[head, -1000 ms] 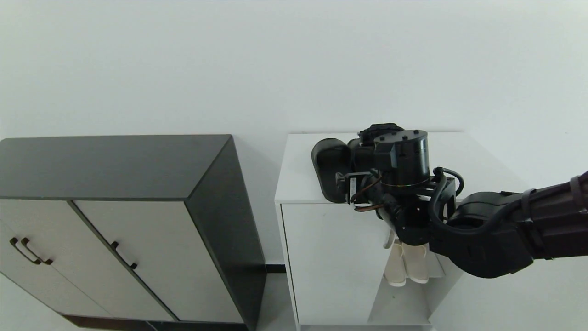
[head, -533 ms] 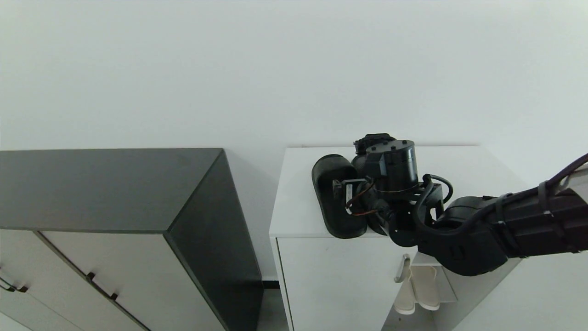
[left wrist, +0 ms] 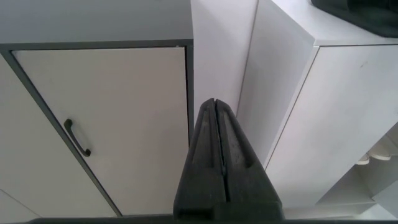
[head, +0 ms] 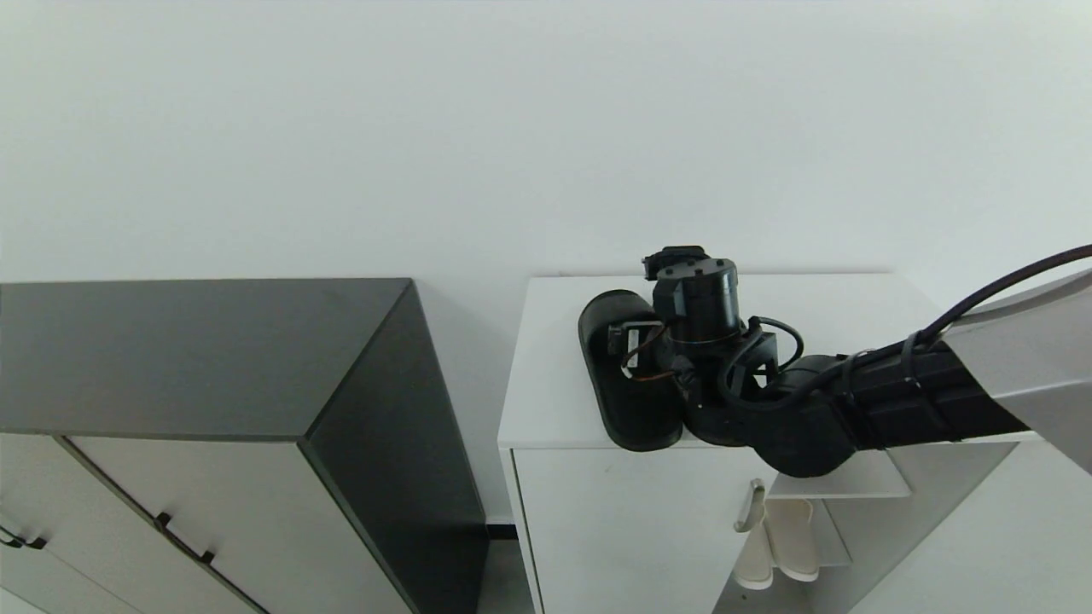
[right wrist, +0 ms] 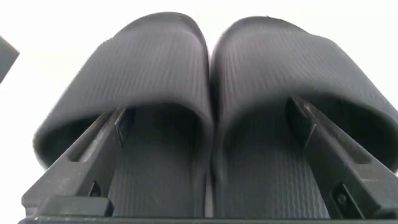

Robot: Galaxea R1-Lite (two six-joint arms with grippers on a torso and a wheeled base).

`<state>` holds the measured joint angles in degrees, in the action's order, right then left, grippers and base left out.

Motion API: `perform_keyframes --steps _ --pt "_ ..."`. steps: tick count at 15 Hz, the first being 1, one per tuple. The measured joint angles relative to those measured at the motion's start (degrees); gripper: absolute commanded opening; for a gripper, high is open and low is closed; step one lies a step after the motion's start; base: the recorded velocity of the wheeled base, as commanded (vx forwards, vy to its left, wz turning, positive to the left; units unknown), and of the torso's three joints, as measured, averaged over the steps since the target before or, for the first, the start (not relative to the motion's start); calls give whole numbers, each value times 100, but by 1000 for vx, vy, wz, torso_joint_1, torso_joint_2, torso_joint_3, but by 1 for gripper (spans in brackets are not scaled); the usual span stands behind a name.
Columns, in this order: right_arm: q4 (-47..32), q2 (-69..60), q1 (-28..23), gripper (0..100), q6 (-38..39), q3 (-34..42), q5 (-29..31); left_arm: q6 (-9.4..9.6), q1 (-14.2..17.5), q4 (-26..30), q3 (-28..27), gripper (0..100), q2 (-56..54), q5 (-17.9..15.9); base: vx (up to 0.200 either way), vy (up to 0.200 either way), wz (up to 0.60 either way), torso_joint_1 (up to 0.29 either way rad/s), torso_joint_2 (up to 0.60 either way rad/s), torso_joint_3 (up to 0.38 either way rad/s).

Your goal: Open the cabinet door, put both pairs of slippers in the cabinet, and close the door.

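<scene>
A pair of black slippers (head: 618, 401) lies side by side on top of the white cabinet (head: 546, 401), near its front edge. My right gripper (head: 638, 348) is at them, open, with one finger inside each slipper (right wrist: 155, 74). The slippers' touching inner sides stand between the fingers (right wrist: 115, 127). A pair of white slippers (head: 778, 546) stands on a shelf in the cabinet's open right half, beside a front panel with a handle (head: 751, 505). My left gripper (left wrist: 216, 124) is shut and holds nothing, low in front of the gap between the two cabinets.
A dark cabinet (head: 213, 358) with pale doors and black handles (left wrist: 78, 138) stands left of the white cabinet, with a narrow gap between them. A plain wall rises behind both. The back and right of the white top are bare.
The head camera has moved closer, so both cabinets look larger and sit lower in the picture. My right gripper has pushed farther in over the black slippers, which have stayed in place.
</scene>
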<state>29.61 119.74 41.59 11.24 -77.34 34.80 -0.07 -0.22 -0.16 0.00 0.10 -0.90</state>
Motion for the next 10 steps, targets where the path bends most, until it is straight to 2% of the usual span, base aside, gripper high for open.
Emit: perform_keyframes --steps 1,10 --pt "-5 105 -33 0 -24 -157 0 0 -7 0 0 0 0 1 0 0 0 0 0 0" --pt "-22 293 -149 0 -117 -383 20 -24 -2 0 0 0 0 -2 0 0 0 0 0 0"
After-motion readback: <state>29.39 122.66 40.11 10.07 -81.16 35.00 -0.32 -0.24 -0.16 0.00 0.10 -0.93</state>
